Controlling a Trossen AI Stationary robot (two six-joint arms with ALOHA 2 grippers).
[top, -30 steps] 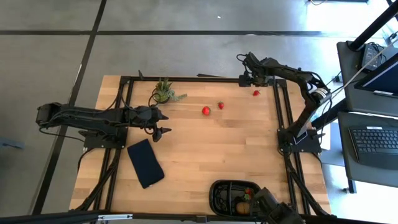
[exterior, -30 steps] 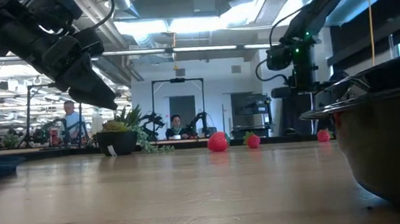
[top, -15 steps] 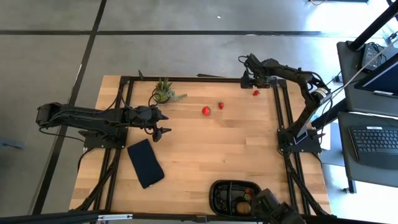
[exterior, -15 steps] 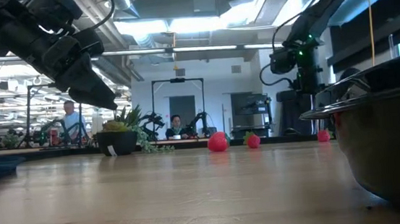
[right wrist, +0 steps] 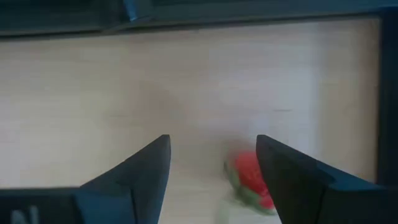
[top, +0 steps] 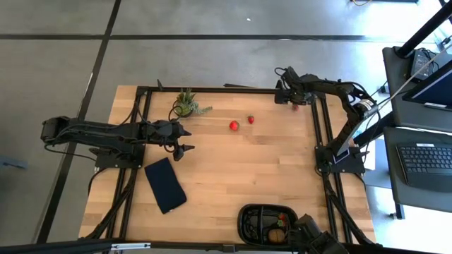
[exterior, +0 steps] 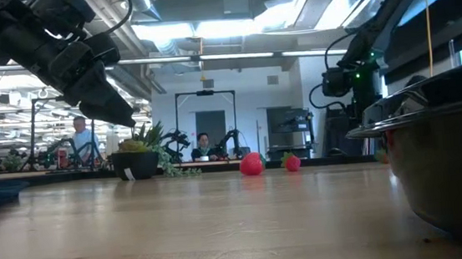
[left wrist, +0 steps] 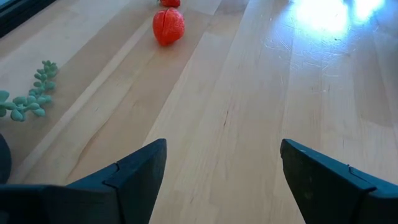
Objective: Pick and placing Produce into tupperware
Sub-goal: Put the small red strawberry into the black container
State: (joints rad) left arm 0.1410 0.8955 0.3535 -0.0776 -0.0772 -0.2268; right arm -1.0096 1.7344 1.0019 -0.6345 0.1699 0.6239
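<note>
Two red strawberries (top: 234,125) (top: 250,120) lie mid-table toward the far side; in the low view they show as one strawberry (exterior: 252,164) and another (exterior: 292,163). A third strawberry (right wrist: 252,180) lies at the far right corner. My right gripper (right wrist: 212,142) hangs open above it, fingers pointing down, and in the high view the right gripper (top: 291,97) covers most of it. The black tupperware (top: 248,220) sits at the near edge with a kiwi (top: 274,234) and a strawberry (top: 282,217) inside. My left gripper (top: 188,141) waits open over the table's left part.
A potted green plant (top: 186,104) stands at the far left, and a flat navy slab (top: 165,185) lies near the left side. Black frame rails (top: 316,120) run along the table's edges. Bare wood stretches between the strawberries and the tupperware. People show in the room behind.
My right gripper has moved down and a little sideways, coming over the strawberry at the far right corner. Nothing else has moved.
</note>
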